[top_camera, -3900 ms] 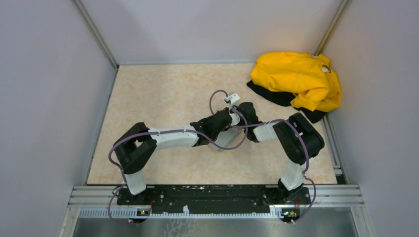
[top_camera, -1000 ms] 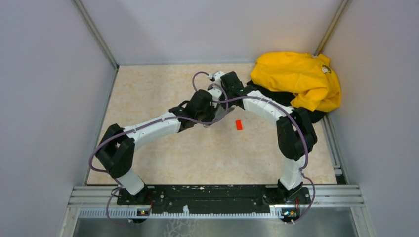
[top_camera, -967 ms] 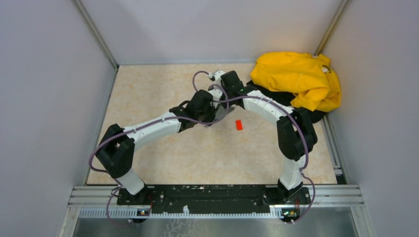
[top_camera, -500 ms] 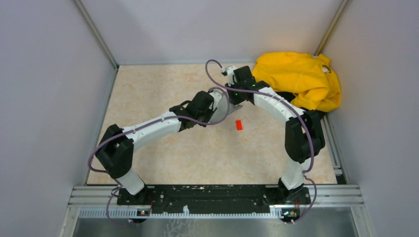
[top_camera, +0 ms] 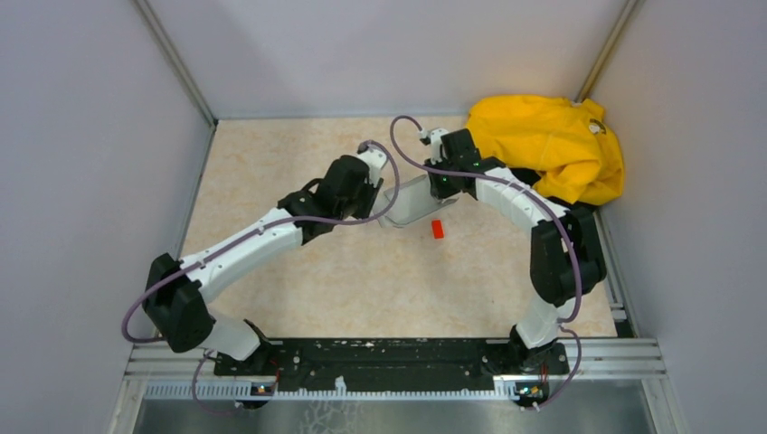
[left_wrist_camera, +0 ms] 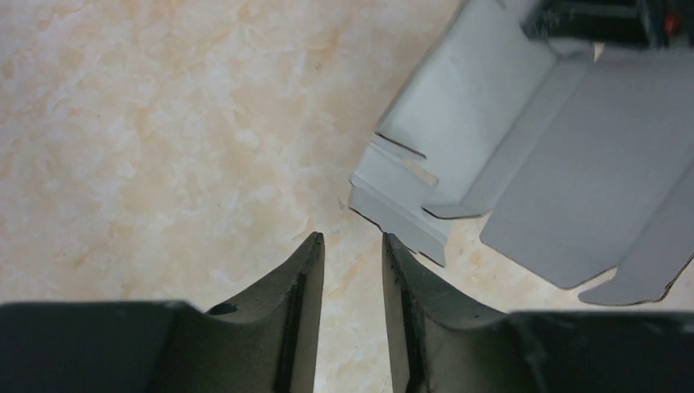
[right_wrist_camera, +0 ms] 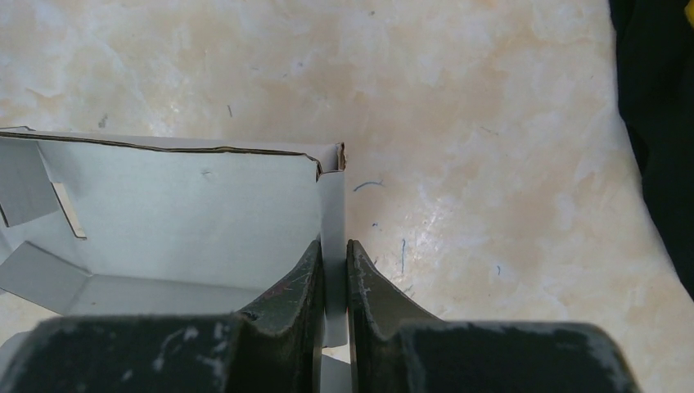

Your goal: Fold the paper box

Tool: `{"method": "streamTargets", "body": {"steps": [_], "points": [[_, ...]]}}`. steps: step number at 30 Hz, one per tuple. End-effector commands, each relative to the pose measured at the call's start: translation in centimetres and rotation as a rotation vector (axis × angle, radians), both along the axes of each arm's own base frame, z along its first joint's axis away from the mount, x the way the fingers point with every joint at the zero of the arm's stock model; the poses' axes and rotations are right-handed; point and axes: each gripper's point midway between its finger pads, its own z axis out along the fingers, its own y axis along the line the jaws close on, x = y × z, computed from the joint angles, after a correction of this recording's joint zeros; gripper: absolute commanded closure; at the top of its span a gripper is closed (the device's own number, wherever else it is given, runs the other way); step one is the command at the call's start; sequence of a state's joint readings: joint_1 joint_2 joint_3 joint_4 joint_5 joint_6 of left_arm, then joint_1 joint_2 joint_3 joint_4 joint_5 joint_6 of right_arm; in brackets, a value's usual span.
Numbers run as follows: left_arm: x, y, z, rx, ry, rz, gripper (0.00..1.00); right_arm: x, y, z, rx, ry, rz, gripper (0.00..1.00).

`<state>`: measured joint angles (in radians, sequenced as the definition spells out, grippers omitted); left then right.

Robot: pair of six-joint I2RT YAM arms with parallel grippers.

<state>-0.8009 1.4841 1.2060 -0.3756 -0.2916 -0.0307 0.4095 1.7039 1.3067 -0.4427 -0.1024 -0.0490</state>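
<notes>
The paper box (top_camera: 411,199) is a pale grey partly folded cardboard sheet on the beige table, between the two grippers. My right gripper (top_camera: 443,188) is shut on one upright side wall of it; in the right wrist view the wall (right_wrist_camera: 180,196) stands to the left and the thin edge is pinched between the jaws (right_wrist_camera: 334,244). My left gripper (top_camera: 378,201) sits just left of the box, slightly open and empty. In the left wrist view its tips (left_wrist_camera: 352,239) are just short of the box's near corner (left_wrist_camera: 524,139), with bare table between them.
A tiny red block (top_camera: 438,229) lies on the table just in front of the box. A yellow garment (top_camera: 547,145) over dark cloth (right_wrist_camera: 655,123) is piled at the back right corner. Grey walls enclose the table on three sides.
The left gripper has drawn back to the left, off the box. The right gripper has shifted right and back with the box wall in its grip. The box now shows between the arms.
</notes>
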Motion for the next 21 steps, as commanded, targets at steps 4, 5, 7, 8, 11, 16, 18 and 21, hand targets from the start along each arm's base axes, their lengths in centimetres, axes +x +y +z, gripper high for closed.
{"method": "streamTargets", "body": {"steps": [4, 5, 7, 8, 11, 16, 18, 21], "points": [[1.5, 4.9, 1.6, -0.245, 0.004, 0.219, 0.81, 0.0, 0.0, 2.7, 0.064, -0.107, -0.04, 0.9], [1.3, 5.4, 1.1, -0.269, 0.018, 0.235, 0.84, 0.0, -0.1, 2.8, 0.067, -0.117, -0.041, 0.91], [1.0, 5.6, 0.2, -0.304, 0.045, 0.248, 0.86, -0.2, 0.2, 3.0, 0.109, -0.124, -0.064, 0.91], [0.8, 5.8, -0.5, -0.314, 0.06, 0.258, 0.87, -0.3, 0.3, 3.2, 0.121, -0.133, -0.07, 0.91], [0.1, 5.2, -2.4, -0.351, 0.119, 0.252, 0.88, -0.8, 0.8, 3.0, 0.143, -0.137, -0.075, 0.91], [-2.4, 1.7, -4.7, -0.535, 0.273, 0.153, 0.93, -1.6, 1.9, 1.9, 0.138, -0.133, -0.074, 0.91], [-3.0, 1.2, -4.6, -0.605, 0.276, 0.132, 0.93, -1.8, 2.1, 1.5, 0.129, -0.14, -0.079, 0.91], [-3.7, 0.9, -4.6, -0.661, 0.284, 0.12, 0.91, -2.0, 2.3, 1.3, 0.132, -0.148, -0.085, 0.91]]}}
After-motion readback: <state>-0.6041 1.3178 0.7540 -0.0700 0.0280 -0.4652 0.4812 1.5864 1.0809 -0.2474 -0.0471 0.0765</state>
